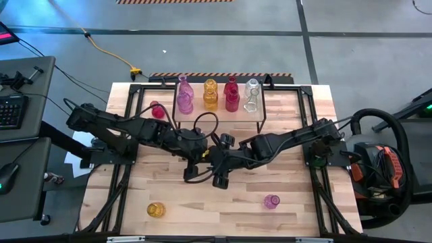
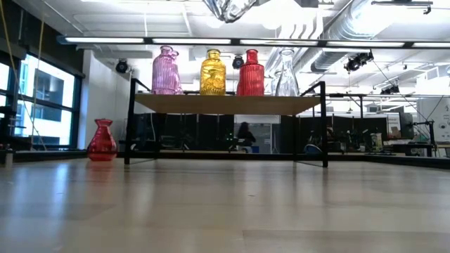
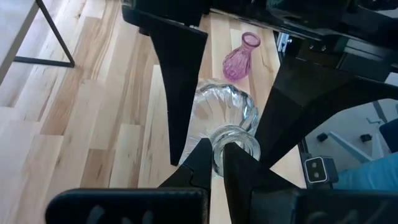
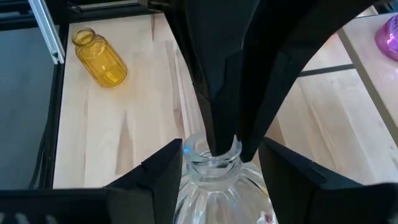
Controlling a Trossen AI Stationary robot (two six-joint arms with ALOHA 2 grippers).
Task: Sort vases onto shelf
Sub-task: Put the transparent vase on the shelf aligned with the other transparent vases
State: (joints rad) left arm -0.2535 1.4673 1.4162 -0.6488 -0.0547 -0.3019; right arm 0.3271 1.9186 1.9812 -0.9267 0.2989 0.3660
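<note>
Two tools are meeting above the counter, just in front of the shelf, with one clear vase hanging between them. Your left tool is pinching the vase's rim, fully closed on it. Your right tool is standing wide apart on either side of the neck, gripping nothing. You are handling light, rigid, slick, breakable glass. The narrow neck under the lip is probably offering the surest hold, squeezed gently.
</note>
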